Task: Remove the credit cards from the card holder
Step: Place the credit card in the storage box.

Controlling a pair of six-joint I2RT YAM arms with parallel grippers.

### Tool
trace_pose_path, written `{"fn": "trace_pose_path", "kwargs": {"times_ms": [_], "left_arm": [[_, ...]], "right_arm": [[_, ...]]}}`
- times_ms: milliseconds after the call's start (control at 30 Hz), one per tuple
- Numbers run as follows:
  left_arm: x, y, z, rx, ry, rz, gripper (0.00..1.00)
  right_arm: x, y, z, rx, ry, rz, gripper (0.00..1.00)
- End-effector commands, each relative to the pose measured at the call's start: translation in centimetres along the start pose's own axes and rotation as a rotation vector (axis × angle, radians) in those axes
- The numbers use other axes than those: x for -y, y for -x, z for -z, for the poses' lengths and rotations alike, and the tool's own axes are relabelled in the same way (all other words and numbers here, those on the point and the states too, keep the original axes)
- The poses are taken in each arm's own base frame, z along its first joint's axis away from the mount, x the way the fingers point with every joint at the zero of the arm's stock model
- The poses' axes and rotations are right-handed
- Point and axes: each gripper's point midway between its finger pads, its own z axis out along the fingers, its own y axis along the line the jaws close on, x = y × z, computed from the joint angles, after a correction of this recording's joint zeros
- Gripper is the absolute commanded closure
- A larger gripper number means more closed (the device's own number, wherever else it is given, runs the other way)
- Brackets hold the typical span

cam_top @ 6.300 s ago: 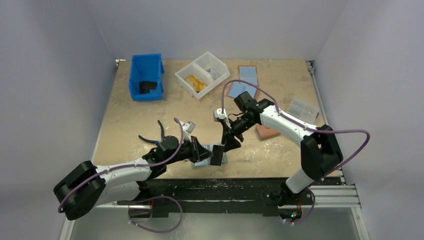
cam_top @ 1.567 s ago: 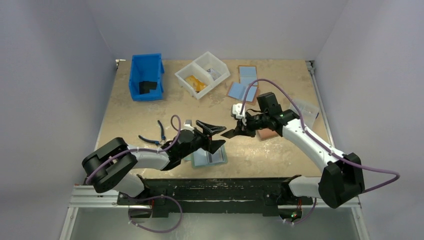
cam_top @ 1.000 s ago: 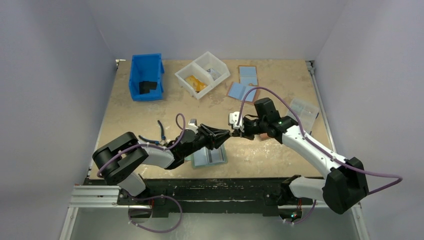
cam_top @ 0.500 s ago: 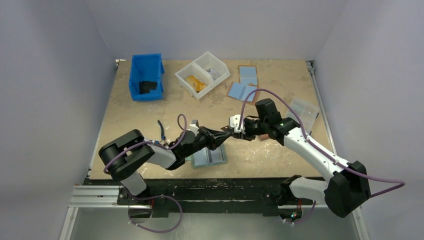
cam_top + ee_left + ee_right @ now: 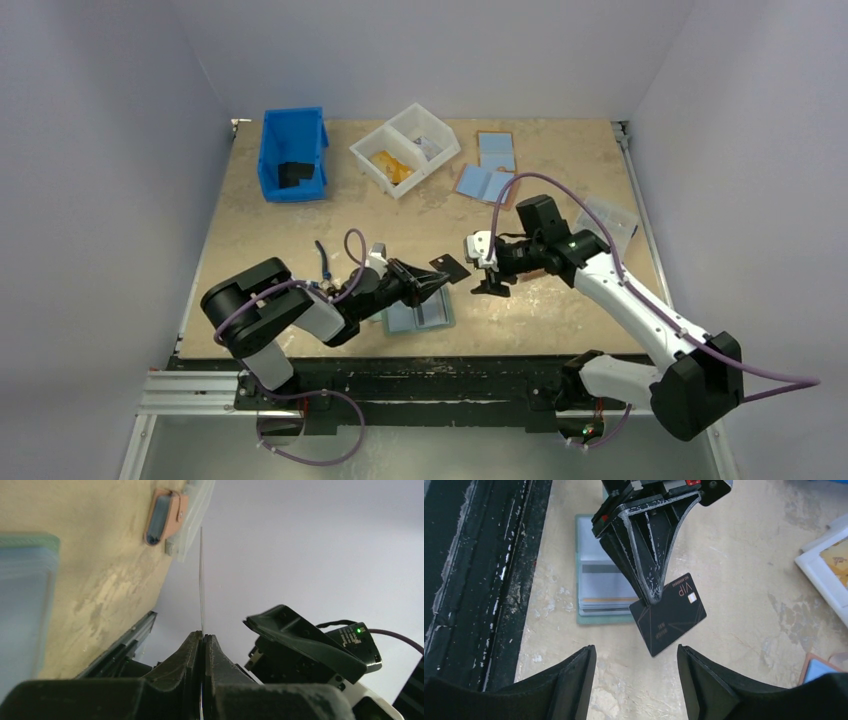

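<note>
1. Left claw (image 5: 434, 280): fingers together, clamped on one corner of a dark credit card (image 5: 669, 614) lettered "VIP". It holds the card above the counter (image 5: 300, 230); the left wrist view shows the card edge-on.
2. Right claw (image 5: 634, 655): fingers apart, gripping nothing, facing the card without touching it.
3. Card holder (image 5: 418, 314): teal, lying open and flat near the counter's near edge, below my left claw. More cards (image 5: 600, 571) sit in its clear sleeves, one grey-striped, one orange-edged.
4. Salmon-pink wallet (image 5: 162, 515): on the counter, well apart from the holder.
</note>
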Motion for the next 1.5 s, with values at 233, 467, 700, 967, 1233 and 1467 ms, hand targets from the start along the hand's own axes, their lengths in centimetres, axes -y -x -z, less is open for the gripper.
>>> {"fn": "trace_pose_path", "kwargs": {"times_ms": [233,467,700,967,1233,1467], "left_arm": [[0.6,4.2,3.7,-0.098,0.016,-0.626,1.0],[3.1,10.4,5.8,0.047,0.422,-1.24,1.0],[8.8,11.3,6.8,0.083,0.423,-1.485,1.0],[12.8,13.4,7.8,0.081,0.498,-1.618,1.0],[16.2,17.5,10.1,0.183,0.564,-1.718,1.0],[17.8,24.1,12.9,0.329,0.707,-1.646,1.0]], "right_arm": [[1.3,2.8,3.2,0.082,-0.059,0.008,0.32],[1.5,2.5,3.3,0.075,-0.08,0.013,0.32],[1.6,2.4,3.3,0.073,-0.093,0.015,0.32],[2.0,1.5,3.0,0.051,-0.118,0.012,0.32],[2.3,0.7,2.7,0.034,-0.142,0.016,0.32],[2.2,0.3,2.3,0.033,-0.139,0.017,0.32]]}}
